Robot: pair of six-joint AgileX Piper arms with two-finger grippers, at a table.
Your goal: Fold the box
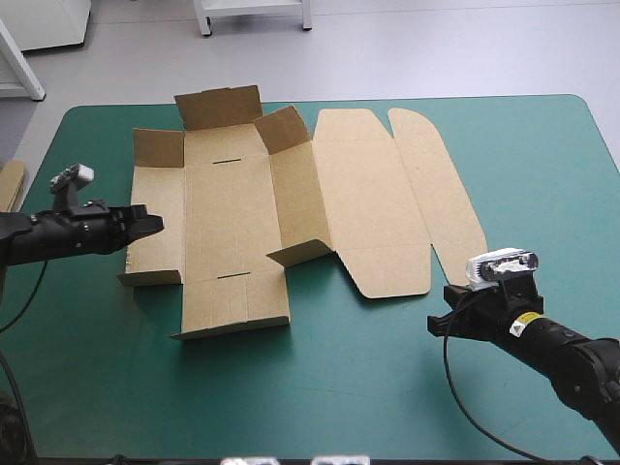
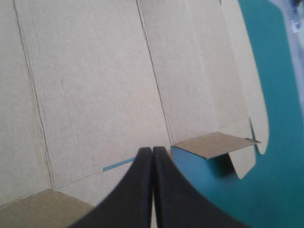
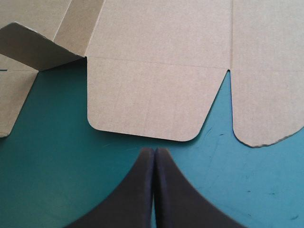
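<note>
Lying open: brown box spread out between two closed claws

Resting on the teal-green surface [image 1: 320,387], the brown box [image 1: 232,203] is a cut sheet, unfolded and mostly flat. A few of its parts stand raised. These are the far end flap [image 1: 219,107], a corner flap [image 1: 283,128] on each side of it, and a short flap [image 1: 300,252] on the box's right side of the base, toward its near end. To the box's right, the lid panels [image 1: 373,194] lie flat against the cover.

The left claw [image 1: 153,222] hangs at the box's left edge, over its side panel. Its black fingers [image 2: 137,190] are pressed together into one point and grip nothing. In the left wrist view the tip is over bare board, with a thin slot [image 2: 118,164] just ahead of it and the short flap tilted up farther on. The tip does not touch the board.

The right claw [image 1: 438,323] sits off the box's near right corner, over bare cover. Its fingers [image 3: 166,190] are also closed tight and empty. The rounded flap [image 3: 149,102] of the lid lies just ahead of the tip, with a strip of teal-green showing between them, so they are apart.

An edge of more board [image 1: 10,184] shows well to the box's left, at the surface's rim.
</note>
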